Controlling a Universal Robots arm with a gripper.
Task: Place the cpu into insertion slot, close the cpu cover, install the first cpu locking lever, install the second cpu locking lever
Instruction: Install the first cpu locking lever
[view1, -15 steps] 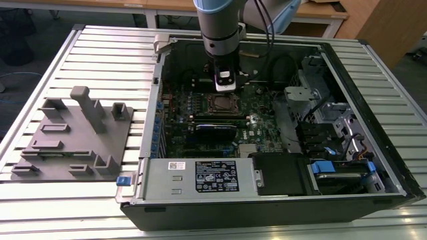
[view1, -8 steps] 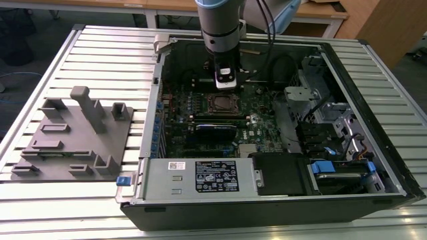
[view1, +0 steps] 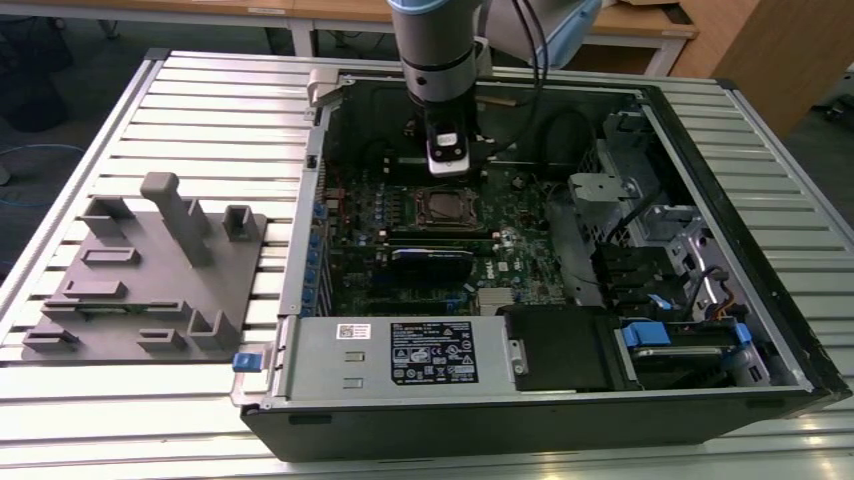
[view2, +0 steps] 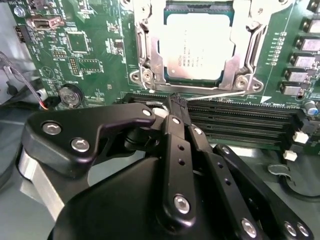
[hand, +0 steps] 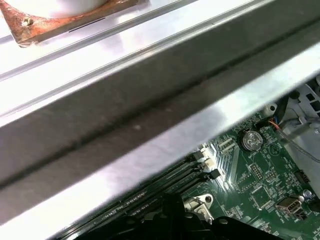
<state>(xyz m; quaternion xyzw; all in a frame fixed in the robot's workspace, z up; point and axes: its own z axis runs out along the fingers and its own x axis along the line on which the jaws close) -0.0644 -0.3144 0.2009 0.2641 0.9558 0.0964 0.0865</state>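
Note:
The cpu (view2: 199, 47) lies flat in the insertion slot (view1: 416, 210) on the green motherboard, dull silver top up. The cpu cover (view2: 150, 57), a silver frame, lies down around the chip. A thin wire locking lever (view2: 225, 93) runs along the socket edge nearest my gripper. My gripper (view2: 177, 101) has its black fingers together, with the tips at the free end of that lever; I cannot tell whether the wire is pinched. In the exterior view my gripper (view1: 447, 165) hangs just behind the cpu (view1: 445, 207), inside the open computer case.
Long black memory slots (view2: 240, 117) lie under my gripper, beside the socket. The case's metal wall (hand: 150, 100) stands close behind the wrist. A labelled power supply (view1: 400, 352) sits at the front, drive bays (view1: 667, 250) at the exterior view's right, and a grey fixture (view1: 147, 270) on the slatted table.

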